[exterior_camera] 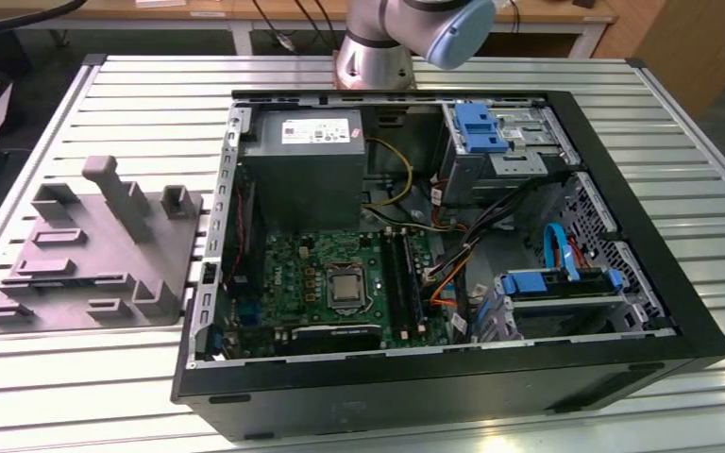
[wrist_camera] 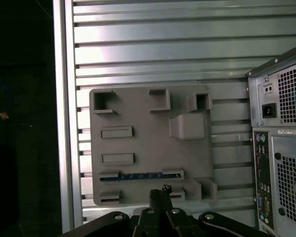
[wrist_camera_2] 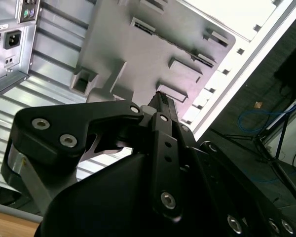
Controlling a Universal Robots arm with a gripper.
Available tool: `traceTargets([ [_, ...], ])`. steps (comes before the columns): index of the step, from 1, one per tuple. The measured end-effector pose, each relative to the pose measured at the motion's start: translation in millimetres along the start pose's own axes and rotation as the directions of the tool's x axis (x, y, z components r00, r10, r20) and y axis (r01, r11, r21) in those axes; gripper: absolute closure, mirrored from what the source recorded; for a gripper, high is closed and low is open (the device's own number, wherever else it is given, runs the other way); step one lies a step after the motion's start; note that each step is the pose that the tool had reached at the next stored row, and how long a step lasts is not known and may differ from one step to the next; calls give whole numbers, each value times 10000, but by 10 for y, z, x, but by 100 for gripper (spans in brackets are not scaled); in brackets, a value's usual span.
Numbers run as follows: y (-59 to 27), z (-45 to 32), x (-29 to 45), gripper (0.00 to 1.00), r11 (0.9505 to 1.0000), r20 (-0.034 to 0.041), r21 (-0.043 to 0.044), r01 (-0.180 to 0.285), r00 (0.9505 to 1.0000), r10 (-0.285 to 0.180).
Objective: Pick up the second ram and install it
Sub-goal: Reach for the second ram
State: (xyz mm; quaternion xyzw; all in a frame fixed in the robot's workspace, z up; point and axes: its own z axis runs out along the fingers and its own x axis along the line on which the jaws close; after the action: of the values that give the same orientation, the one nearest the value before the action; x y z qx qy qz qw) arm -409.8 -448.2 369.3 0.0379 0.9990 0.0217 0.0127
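The second ram (wrist_camera: 138, 175) is a thin dark blue strip standing on edge between two holders of the grey plastic block (wrist_camera: 143, 128). In the first wrist view my gripper (wrist_camera: 160, 192) hangs above the block's edge, a short way from the ram and not touching it. Its fingers are together, shut with nothing between them. My gripper (wrist_camera_2: 162, 98) again hangs over the grey block (wrist_camera_2: 153, 44) in the second wrist view. In the exterior view the grey block (exterior_camera: 98, 255) lies at the left of the open computer case (exterior_camera: 463, 377), whose long black slot rails (exterior_camera: 400, 274) sit on the green motherboard.
The block and the case rest on a slatted aluminium table (exterior_camera: 148, 85). The arm's base (exterior_camera: 381, 47) stands behind the case. The rear panel of the case (wrist_camera: 281, 148) with its sockets is close beside the block. Past the table edge the floor (wrist_camera: 19, 123) is dark.
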Motion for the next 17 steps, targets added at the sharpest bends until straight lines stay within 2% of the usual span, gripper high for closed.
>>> traceTargets([
  [6, -72, 68, -4, 90, 10000, -3, -1, -1, 10000, 1],
  [17, -128, 214, -4, 90, 10000, -11, 1, 0, 10000, 0],
])
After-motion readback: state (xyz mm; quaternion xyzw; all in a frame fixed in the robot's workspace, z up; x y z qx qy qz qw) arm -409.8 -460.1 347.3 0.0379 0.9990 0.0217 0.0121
